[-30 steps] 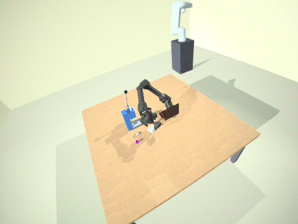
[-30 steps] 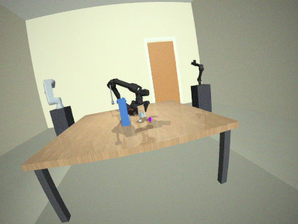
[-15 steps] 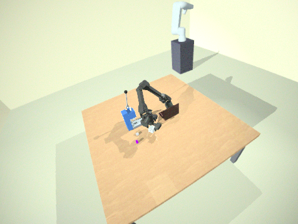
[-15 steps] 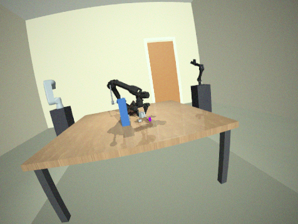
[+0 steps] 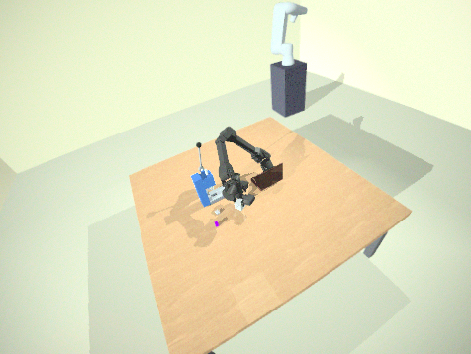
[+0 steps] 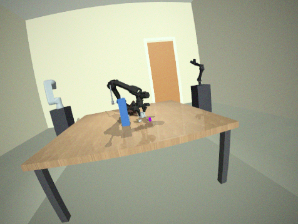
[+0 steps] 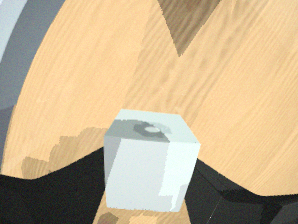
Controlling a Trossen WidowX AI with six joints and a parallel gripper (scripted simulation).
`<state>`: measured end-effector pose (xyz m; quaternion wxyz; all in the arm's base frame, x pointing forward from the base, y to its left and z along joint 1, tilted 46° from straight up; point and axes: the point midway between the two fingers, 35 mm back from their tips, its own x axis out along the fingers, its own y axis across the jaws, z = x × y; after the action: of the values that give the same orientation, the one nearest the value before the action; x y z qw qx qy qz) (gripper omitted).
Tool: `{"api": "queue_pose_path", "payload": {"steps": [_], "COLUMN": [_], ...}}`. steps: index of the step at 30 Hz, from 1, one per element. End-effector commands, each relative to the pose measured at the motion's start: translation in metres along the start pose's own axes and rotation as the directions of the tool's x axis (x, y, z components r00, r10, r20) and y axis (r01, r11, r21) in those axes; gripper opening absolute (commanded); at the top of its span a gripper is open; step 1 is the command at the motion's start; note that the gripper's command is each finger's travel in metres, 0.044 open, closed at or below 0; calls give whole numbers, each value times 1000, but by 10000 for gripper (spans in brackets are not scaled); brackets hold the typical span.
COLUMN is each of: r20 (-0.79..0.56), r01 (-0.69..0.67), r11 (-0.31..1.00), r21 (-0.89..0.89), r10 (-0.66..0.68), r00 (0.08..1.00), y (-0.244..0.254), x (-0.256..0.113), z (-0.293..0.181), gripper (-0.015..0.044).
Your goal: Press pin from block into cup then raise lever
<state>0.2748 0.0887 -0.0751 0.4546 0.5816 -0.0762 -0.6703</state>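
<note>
A white block (image 5: 238,204) (image 6: 143,114) (image 7: 142,172) is between the two black fingers of my gripper (image 7: 147,152), which is shut on it. One block face shows a round hole with a pale centre, perhaps the pin's end. Whether the block touches the table cannot be told. The blue press (image 5: 202,187) (image 6: 124,112) stands beside the arm, with its pale grey bed (image 5: 216,195) on the side toward the gripper. Its lever (image 5: 200,157) (image 6: 112,93) stands up in the top view. The punch is too small to make out. I cannot identify the cup for certain.
A small whitish piece (image 5: 218,212) (image 6: 139,120) and a small purple piece (image 5: 217,223) (image 6: 149,119) lie on the table near the gripper. A dark brown panel (image 5: 269,178) stands by the arm's base. A curved grey shape crosses the wrist view's upper left.
</note>
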Motion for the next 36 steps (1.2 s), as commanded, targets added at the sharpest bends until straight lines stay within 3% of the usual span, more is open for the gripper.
{"api": "queue_pose_path", "payload": {"steps": [1,8,11,18,27,36], "r20": [0,0,-1,-2,-44,-96], "r01": [-2,-2,-2,0,67,146], "r11": [1000,1000,1000,1000,938,742], "r21": [-4,-4,-4,3,341,654], "r10": [2,2,2,0,-55,-110], "r00": [1000,1000,1000,1000,998,989], "y": [0,0,0,0,-1,-1], "x": [0,0,-11,-30,-27,-25], "z": [0,0,-1,0,1,2], "gripper": [130,84,5,0,0,0]}}
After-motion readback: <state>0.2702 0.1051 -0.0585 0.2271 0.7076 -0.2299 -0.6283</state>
